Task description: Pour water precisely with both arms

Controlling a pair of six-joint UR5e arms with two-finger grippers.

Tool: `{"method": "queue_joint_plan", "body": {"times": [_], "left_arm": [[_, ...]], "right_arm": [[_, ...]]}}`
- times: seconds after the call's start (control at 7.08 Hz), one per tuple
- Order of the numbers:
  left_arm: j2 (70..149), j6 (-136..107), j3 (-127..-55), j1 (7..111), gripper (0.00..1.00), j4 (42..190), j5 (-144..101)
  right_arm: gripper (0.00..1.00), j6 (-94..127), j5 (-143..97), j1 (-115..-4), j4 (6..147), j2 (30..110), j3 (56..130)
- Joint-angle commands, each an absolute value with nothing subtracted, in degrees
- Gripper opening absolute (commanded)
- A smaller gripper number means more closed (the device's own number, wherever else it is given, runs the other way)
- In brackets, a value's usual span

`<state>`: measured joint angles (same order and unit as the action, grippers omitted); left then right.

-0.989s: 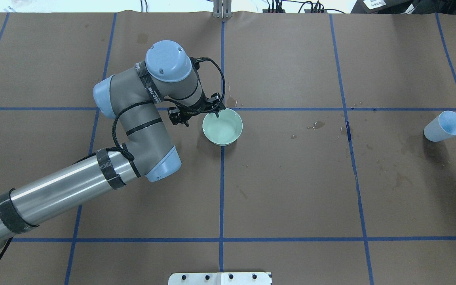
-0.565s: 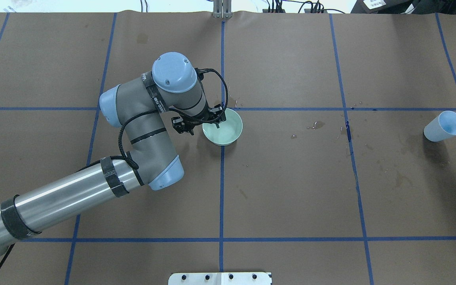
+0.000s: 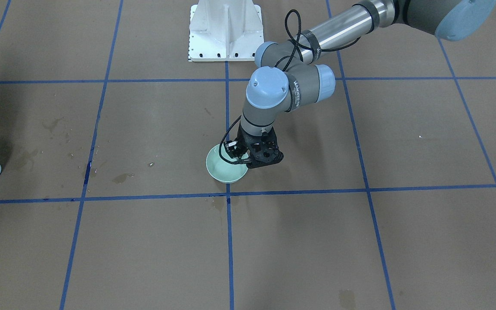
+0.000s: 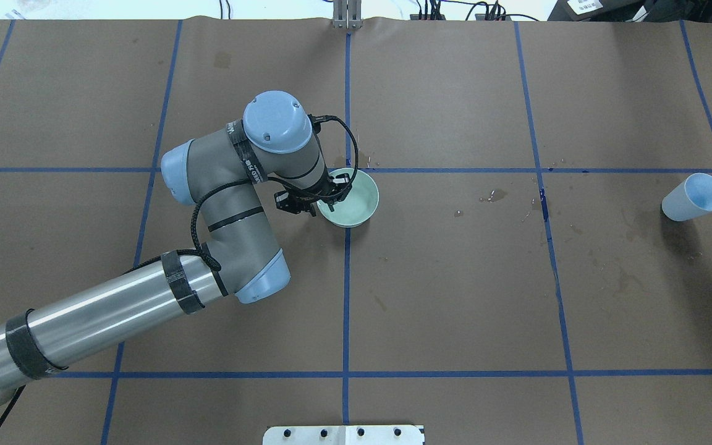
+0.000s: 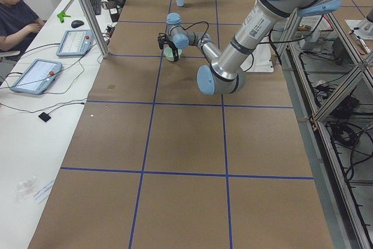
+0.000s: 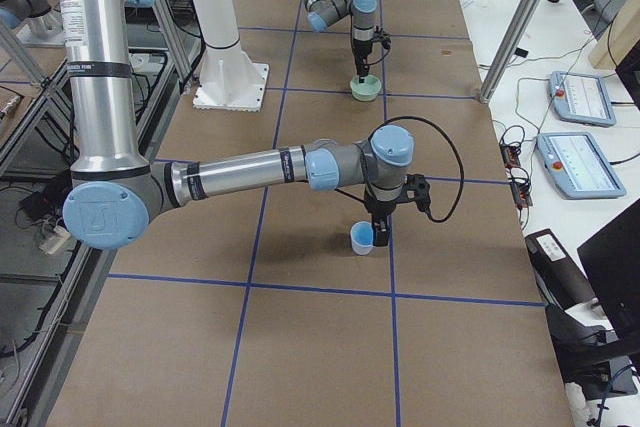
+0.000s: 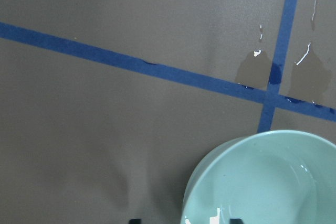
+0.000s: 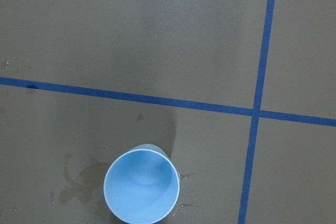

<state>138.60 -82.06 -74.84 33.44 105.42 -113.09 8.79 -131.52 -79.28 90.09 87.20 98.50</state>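
A mint-green bowl [image 4: 356,201] stands near the table's middle; it also shows in the front view [image 3: 222,170] and the left wrist view [image 7: 273,177]. Water shows as pale glints inside it [image 7: 215,216]. My left gripper [image 4: 330,196] is half open and closing, low at the bowl's left rim, its fingertips [image 7: 135,221] either side of the rim. A light blue cup [image 4: 694,196] stands upright at the far right, also seen from above in the right wrist view [image 8: 142,184]. My right gripper [image 6: 376,231] hangs just above that cup; it is open.
Wet stains and drops [image 4: 495,196] [image 7: 257,69] mark the brown paper between bowl and cup, and beside the bowl. The white pedestal base [image 3: 225,30] stands at the robot's side. An operator [image 5: 17,4] and tablets sit along the far edge.
My left arm has swung a little right and toward the robot. Its gripper has come down closer onto the bowl's left rim. The bowl and cup have not moved.
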Motion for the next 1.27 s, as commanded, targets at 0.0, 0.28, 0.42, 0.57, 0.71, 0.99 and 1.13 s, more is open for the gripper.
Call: {"method": "queue_joint_plan", "body": {"times": [0.0, 0.28, 0.42, 0.57, 0.71, 0.99, 1.13], "left_arm": [[138.69, -84.96, -75.06, 32.96, 0.0, 105.29, -113.11], [138.78, -85.34, -76.63, 34.79, 0.0, 104.59, -114.16], [138.69, -85.25, -77.77, 37.68, 0.0, 104.07, -118.61], [137.73, -84.91, -79.7, 41.27, 0.0, 102.76, -123.0], [133.37, -84.21, -83.2, 44.44, 0.0, 102.83, -126.61], [118.47, -73.53, -94.16, 51.29, 0.0, 102.83, -132.34], [109.69, -66.6, -98.92, 54.2, 0.0, 103.27, -133.58]], "right_arm": [[0.99, 8.88, -131.48, -79.28, 90.0, 87.01, 98.09], [0.99, 8.88, -131.49, -79.28, 89.91, 86.84, 97.82], [0.99, 8.88, -131.48, -79.28, 90.0, 86.75, 97.82], [0.99, 8.88, -131.48, -79.28, 90.0, 86.57, 97.82], [1.0, 8.88, -131.66, -79.28, 90.0, 86.57, 97.82], [0.99, 8.88, -132.8, -79.28, 89.83, 86.57, 97.91], [0.99, 8.79, -132.8, -79.28, 89.65, 86.75, 97.91]]}}
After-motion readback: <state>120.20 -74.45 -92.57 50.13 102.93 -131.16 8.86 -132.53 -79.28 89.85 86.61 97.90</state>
